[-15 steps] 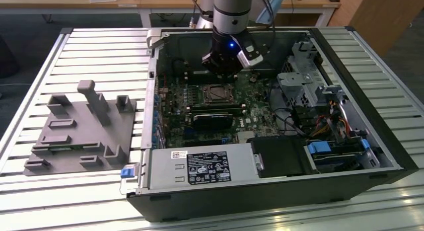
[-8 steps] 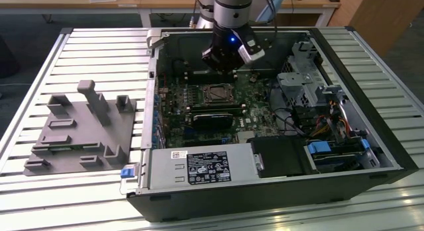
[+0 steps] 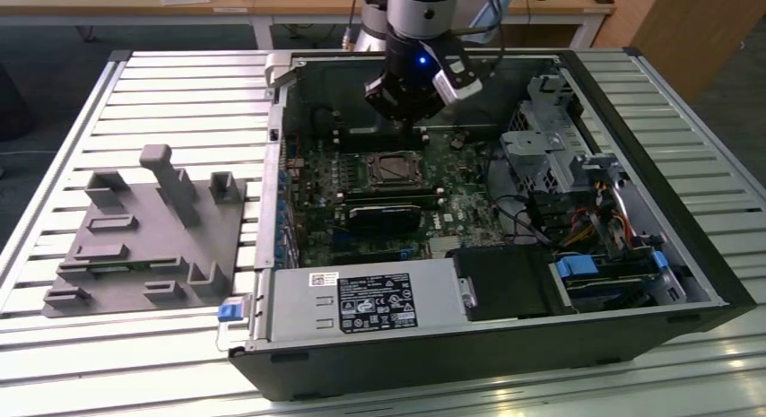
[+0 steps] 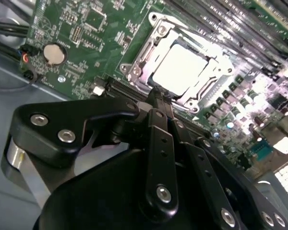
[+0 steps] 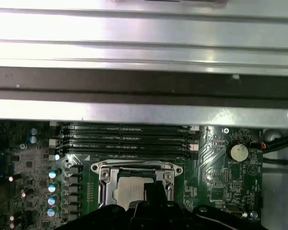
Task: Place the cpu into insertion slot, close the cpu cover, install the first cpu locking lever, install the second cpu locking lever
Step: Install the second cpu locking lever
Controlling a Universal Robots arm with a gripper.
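Observation:
The cpu (image 4: 182, 67) lies flat in the insertion slot (image 3: 389, 169) on the green board, its silver top bright under the light. The cpu cover (image 4: 143, 61) is down around it as a silvery frame, and the chip shows through the cut-out. In the first wrist view the cpu (image 5: 127, 190) and the cpu cover (image 5: 134, 167) sit just past my fingertips. My gripper (image 4: 158, 98) hangs a little above the near edge of the socket, its fingers (image 4: 159, 139) pressed together with nothing between them. In the exterior view my gripper (image 3: 404, 117) is over the board behind the socket. I cannot make out the locking levers.
Long black memory slots (image 5: 129, 139) run beside the socket. A coin battery (image 4: 54, 53) sits on the board. A black card (image 3: 389, 211), a power supply (image 3: 359, 300) and a drive cage (image 3: 551, 148) fill the case. A grey fixture (image 3: 143, 238) stands outside on the exterior view's left.

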